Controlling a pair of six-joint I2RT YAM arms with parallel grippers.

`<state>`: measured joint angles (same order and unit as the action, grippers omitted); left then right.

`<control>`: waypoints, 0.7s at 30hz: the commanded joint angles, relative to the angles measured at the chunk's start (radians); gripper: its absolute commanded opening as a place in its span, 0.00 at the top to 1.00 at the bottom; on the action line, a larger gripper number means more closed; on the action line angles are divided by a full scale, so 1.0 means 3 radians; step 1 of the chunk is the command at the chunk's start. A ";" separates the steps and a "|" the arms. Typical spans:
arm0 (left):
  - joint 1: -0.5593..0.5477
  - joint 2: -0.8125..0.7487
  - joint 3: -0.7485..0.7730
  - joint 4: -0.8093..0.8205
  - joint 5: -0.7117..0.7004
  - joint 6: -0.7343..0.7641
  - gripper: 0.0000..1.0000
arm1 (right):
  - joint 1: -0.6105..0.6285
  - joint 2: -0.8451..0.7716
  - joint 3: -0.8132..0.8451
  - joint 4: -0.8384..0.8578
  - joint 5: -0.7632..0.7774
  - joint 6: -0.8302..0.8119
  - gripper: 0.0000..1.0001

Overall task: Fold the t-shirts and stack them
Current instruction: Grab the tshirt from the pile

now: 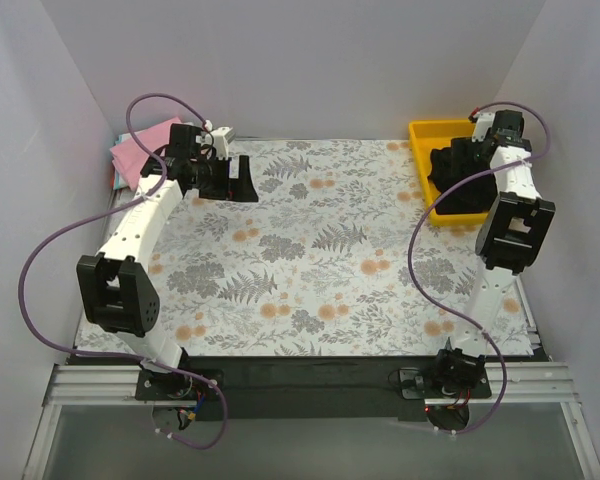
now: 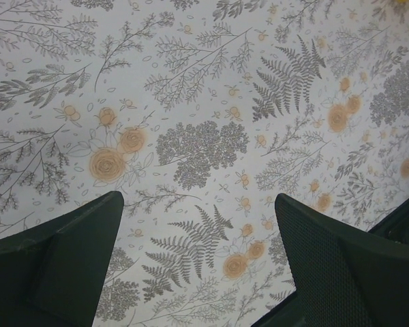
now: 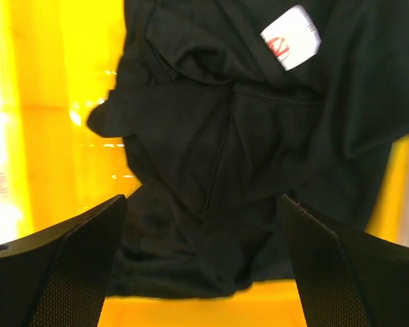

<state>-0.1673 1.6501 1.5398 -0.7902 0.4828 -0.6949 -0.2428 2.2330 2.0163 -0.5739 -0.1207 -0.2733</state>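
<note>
A crumpled black t-shirt (image 1: 460, 180) lies in the yellow tray (image 1: 421, 135) at the back right; in the right wrist view the black t-shirt (image 3: 238, 150) fills the tray (image 3: 48, 136), its white neck label up. My right gripper (image 3: 201, 272) hangs open just above it, holding nothing. A folded pink t-shirt (image 1: 140, 150) lies at the back left, with pale blue edges under it. My left gripper (image 1: 242, 180) is open and empty over the bare floral cloth (image 2: 204, 102), to the right of the pink shirt.
The floral tablecloth (image 1: 320, 260) covers the table. White walls close in the left, back and right sides. Purple cables loop from both arms over the table's sides.
</note>
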 commanded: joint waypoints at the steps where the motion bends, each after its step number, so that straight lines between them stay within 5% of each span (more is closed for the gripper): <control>1: 0.0005 -0.0070 0.0236 -0.0188 -0.0187 0.0158 0.07 | -0.0019 0.0215 0.0284 0.0144 0.0014 -0.0060 0.02; 13: 0.0000 0.0017 0.0226 -0.0224 -0.0525 0.0097 0.08 | -0.0014 0.0733 0.0484 0.0164 -0.0104 -0.0224 0.02; 18: 0.0005 0.0140 0.0323 -0.0280 -0.0577 0.0072 0.11 | -0.0019 0.0799 0.0438 0.0047 -0.0185 -0.0331 0.21; 21: 0.0005 0.0145 0.0349 -0.0230 -0.0581 -0.0005 0.11 | -0.0014 0.0637 0.0407 0.0006 -0.0242 -0.0367 0.49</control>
<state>-0.1669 1.6997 1.6001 -0.8532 0.3256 -0.6746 -0.2428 2.4580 2.1262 -0.5438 -0.1596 -0.3656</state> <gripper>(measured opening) 0.887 0.583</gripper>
